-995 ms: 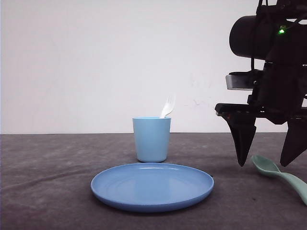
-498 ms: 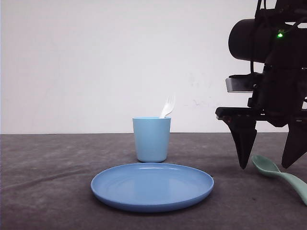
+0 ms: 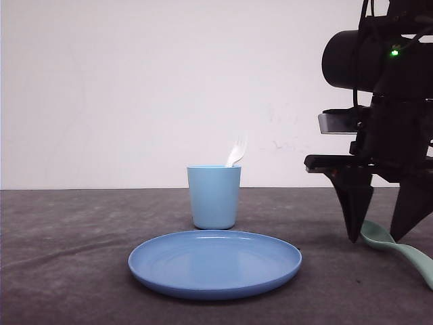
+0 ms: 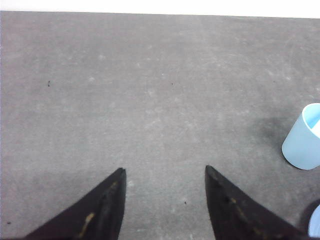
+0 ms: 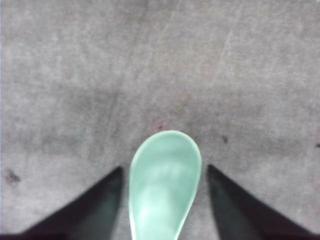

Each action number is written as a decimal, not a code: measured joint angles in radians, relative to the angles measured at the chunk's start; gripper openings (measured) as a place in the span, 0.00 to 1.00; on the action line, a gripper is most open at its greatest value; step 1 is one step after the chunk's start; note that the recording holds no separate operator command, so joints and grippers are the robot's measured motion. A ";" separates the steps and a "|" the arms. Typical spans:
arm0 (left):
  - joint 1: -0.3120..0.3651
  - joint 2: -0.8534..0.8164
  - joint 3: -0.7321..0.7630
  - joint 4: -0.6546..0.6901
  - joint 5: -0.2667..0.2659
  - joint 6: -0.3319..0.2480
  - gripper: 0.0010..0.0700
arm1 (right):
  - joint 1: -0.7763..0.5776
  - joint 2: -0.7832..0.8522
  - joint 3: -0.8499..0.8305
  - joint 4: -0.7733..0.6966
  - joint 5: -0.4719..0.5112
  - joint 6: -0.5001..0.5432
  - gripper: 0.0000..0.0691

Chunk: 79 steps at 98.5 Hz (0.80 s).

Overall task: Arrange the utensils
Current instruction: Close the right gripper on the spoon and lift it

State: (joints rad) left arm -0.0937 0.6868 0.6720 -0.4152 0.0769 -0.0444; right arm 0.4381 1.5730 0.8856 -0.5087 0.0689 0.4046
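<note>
Right gripper, jaws spread and empty astride the mint-green spoon bowl on the bench: closing there, you risk it squirting out sideways.

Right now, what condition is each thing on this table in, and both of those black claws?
Small white plastic fork: standing in the cup, tines up.
Light blue cup: upright behind the plate.
Round blue plate: flat on the table, nothing on it.
Pale mint-green plastic spoon: lying on the table, bowl between the right fingers.
Right gripper: open, straddling the spoon.
Left gripper: open, holding nothing.
</note>
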 joint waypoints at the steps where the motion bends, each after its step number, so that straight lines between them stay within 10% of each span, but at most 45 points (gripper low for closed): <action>1: 0.000 0.000 0.000 0.000 0.000 0.000 0.42 | 0.000 0.000 0.000 0.000 -0.001 0.000 0.42; 79: 0.000 0.000 0.000 0.000 0.000 0.000 0.42 | 0.039 -0.129 0.000 0.047 0.002 -0.042 0.32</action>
State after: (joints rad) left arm -0.0937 0.6868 0.6720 -0.4152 0.0769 -0.0444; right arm 0.4767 1.4441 0.8856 -0.4622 0.0711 0.3630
